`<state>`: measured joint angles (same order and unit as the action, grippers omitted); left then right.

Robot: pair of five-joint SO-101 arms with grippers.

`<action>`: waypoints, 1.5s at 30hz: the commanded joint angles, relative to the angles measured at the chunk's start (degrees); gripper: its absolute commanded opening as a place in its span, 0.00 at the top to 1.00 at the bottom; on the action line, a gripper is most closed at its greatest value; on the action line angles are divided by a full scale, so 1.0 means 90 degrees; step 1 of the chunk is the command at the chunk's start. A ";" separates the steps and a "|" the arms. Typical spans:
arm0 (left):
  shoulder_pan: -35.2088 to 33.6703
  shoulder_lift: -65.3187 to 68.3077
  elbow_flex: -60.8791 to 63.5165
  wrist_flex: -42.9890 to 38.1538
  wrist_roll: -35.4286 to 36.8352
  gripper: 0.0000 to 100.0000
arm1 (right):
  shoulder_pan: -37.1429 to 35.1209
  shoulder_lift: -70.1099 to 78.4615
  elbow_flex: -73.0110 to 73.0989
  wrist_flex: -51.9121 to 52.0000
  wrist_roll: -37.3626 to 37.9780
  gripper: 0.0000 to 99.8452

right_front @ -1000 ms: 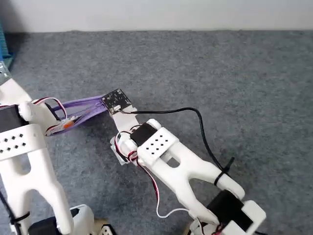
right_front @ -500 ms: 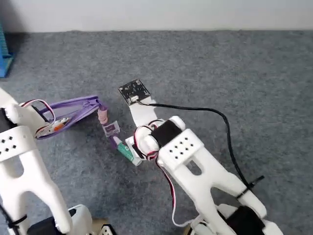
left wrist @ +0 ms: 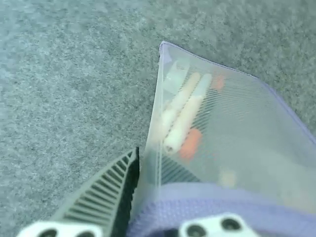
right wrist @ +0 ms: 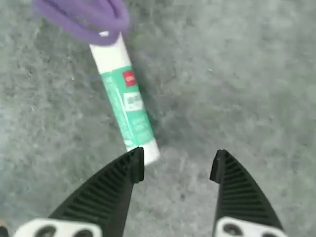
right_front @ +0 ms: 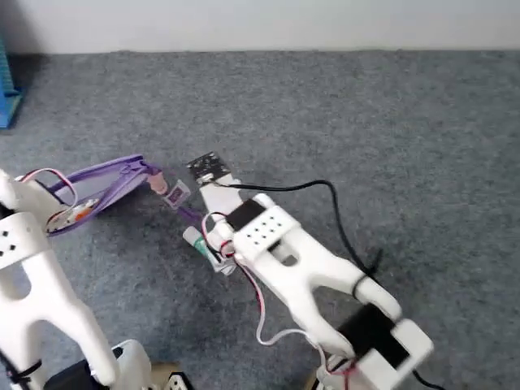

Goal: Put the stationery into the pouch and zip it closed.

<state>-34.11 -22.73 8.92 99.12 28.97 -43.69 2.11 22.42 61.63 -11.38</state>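
Two fingers of the right tool point(right wrist: 178, 157) stand wide apart and empty just above the grey carpet point(right wrist: 247, 74), with the glue stick point(right wrist: 123, 103) lying flat ahead, its near end beside one fingertip and its long axis running away toward the pouch point(left wrist: 222, 133), which the left tool point(left wrist: 140, 173) clamps.

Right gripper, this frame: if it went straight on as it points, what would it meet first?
Probably the grey carpet: the right gripper points down at it, jaws open. The glue stick ends right by one finger, which might clip it; depth is unclear.
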 commanded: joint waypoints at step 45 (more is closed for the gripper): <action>0.2510 -0.0010 -0.0190 -0.0166 0.0166 0.99 | 0.3922 0.0464 -0.1582 0.2779 0.2061 0.99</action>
<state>-14.24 -22.64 9.01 99.21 29.49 -11.87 10.64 9.05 86.95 5.05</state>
